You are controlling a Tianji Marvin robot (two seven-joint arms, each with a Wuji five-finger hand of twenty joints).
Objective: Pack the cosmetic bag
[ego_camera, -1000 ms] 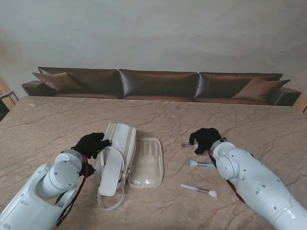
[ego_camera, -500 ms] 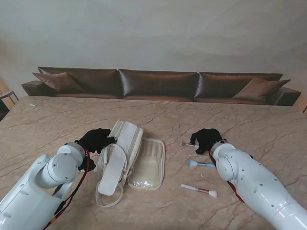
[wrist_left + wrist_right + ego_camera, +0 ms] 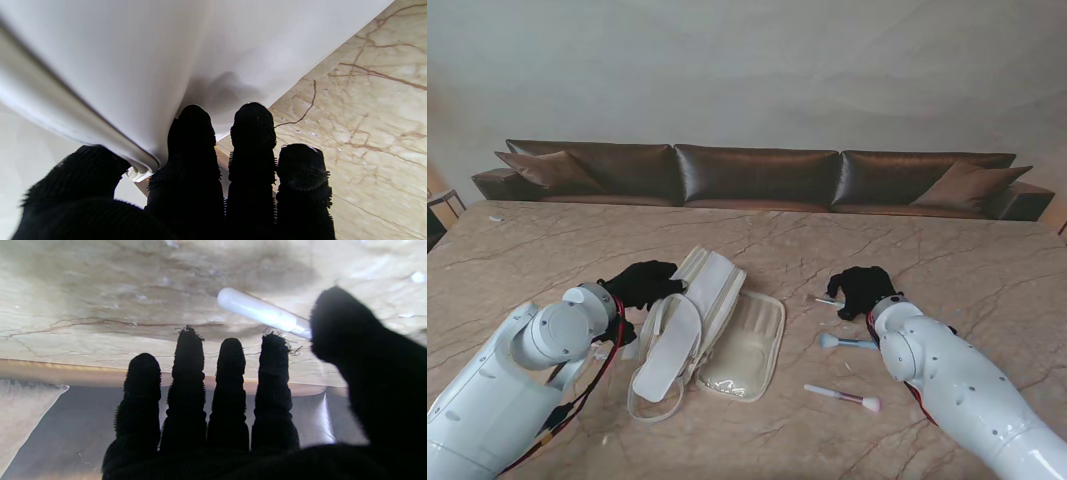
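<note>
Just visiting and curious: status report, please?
Left hand gripping cosmetics bag. Right hand open over white brush, not gripped. Three brushes on table, nothing blocking.

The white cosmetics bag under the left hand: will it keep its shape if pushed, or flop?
The cosmetics bag probably flops: its side dents where the left hand presses. Its loose strap may trail or snag. It likely slides easily on the polished table.
</note>
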